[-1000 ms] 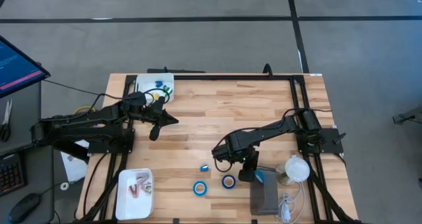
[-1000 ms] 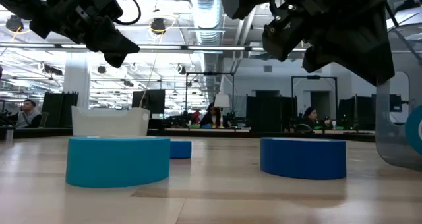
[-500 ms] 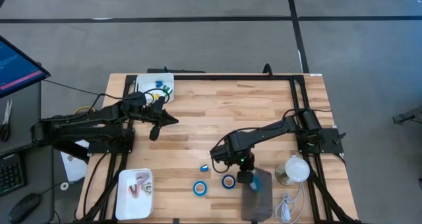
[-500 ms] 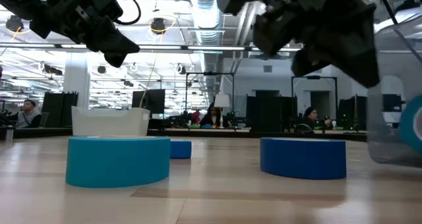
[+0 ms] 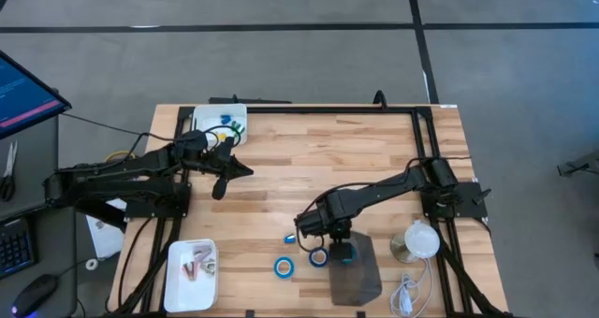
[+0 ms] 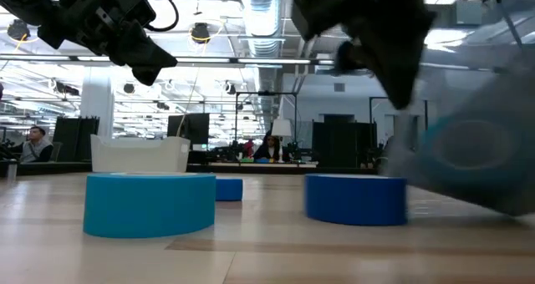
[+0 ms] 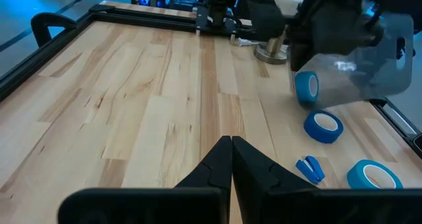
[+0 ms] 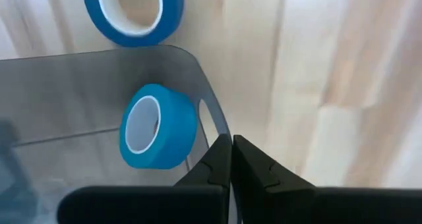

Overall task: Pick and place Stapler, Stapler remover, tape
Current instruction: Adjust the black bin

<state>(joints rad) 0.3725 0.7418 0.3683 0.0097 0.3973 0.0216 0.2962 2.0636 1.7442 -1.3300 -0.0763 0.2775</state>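
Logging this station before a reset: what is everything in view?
tape: three, blue; two on the table near its front edge, one inside the bin
bin: one, clear grey; front edge, right of the rolls
small item: one, blue; just behind the rolls
trays: two, white; left side, one far, one near
round object: one, white; by the right arm's base
table: one, light wood
left gripper: shut, empty, over the table's left part
right gripper: shut on the bin's rim

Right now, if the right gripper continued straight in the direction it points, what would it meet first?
Probably the clear bin's rim: the shut right gripper points at it, with a blue tape roll inside just beyond. Depth is uncertain.
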